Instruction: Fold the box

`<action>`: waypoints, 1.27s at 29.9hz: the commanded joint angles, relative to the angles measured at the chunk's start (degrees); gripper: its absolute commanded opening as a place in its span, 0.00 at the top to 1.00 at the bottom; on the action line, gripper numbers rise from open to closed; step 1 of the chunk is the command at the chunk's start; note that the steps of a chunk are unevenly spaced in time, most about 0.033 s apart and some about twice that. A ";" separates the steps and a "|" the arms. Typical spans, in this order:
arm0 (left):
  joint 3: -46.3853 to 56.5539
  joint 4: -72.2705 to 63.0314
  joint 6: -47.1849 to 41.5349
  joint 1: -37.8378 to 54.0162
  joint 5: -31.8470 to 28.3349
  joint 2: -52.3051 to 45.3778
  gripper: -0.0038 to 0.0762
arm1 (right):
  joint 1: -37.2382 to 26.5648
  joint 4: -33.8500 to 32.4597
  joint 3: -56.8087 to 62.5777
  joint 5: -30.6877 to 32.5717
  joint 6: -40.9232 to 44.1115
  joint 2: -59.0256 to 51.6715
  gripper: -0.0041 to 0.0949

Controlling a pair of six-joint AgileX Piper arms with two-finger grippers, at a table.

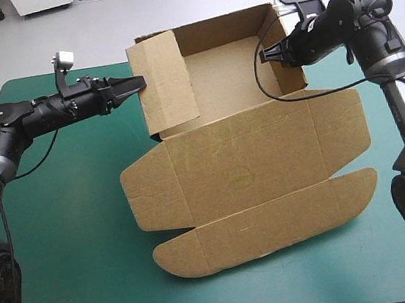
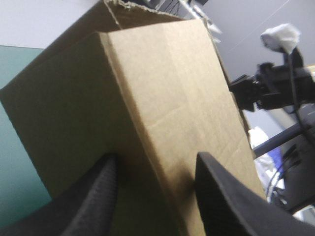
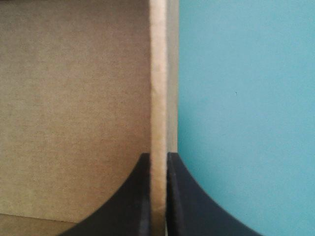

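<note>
The brown box (image 1: 248,157) stands on the teal-green cover as an open tray, walls raised and the lid lying flat toward the near edge. My left gripper (image 1: 136,83) is at the tray's left wall (image 1: 167,81). In the left wrist view that gripper (image 2: 156,157) is open, its black fingers (image 2: 98,196) apart with the wall's folded top edge (image 2: 162,93) between them. My right gripper (image 1: 266,53) is at the right wall (image 1: 291,72). The right wrist view shows it (image 3: 158,155) shut on that wall's upright edge (image 3: 158,73), the tray's inside (image 3: 74,98) to one side.
The lid's rounded front flap (image 1: 272,224) reaches toward the table's near edge. Bare teal-green cover (image 1: 64,237) lies left of the box and outside the right wall (image 3: 246,98). The right gripper (image 2: 266,91) shows beyond the box in the left wrist view.
</note>
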 commanded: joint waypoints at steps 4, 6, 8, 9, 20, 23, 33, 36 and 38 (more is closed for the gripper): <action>-8.51 15.60 -12.13 -7.25 -9.51 -3.12 0.51 | -0.08 2.56 -1.31 0.20 1.65 -2.88 0.97; -10.71 21.19 -16.81 -9.31 -11.44 -3.12 0.51 | -0.08 2.56 -1.31 0.20 2.02 -2.88 0.97; -12.59 27.93 -21.37 -11.43 -12.62 -3.12 0.51 | -0.08 2.56 -1.31 0.20 2.26 -2.88 0.97; -13.62 31.92 -24.40 -12.48 -13.18 -3.02 0.51 | -0.08 2.56 -1.21 0.20 2.83 -2.88 0.97; -16.74 67.06 -49.06 -21.09 -15.01 -2.43 0.51 | 1.39 3.17 -1.21 0.20 3.73 -2.88 0.97; -16.74 67.01 -51.58 -21.21 -14.59 -1.63 0.51 | 3.20 2.26 -1.21 0.20 3.73 -2.42 0.97; -16.74 73.36 -54.30 -21.21 -10.72 0.03 0.82 | 7.89 -0.09 -1.08 0.20 7.77 1.10 0.97; -16.74 76.23 -54.30 -21.21 -8.64 1.02 0.95 | 9.96 -2.08 -0.61 0.20 9.62 2.16 0.97; -16.74 77.09 -54.30 -21.21 -7.37 1.55 0.96 | 11.13 -3.39 -0.61 0.20 9.73 3.04 0.97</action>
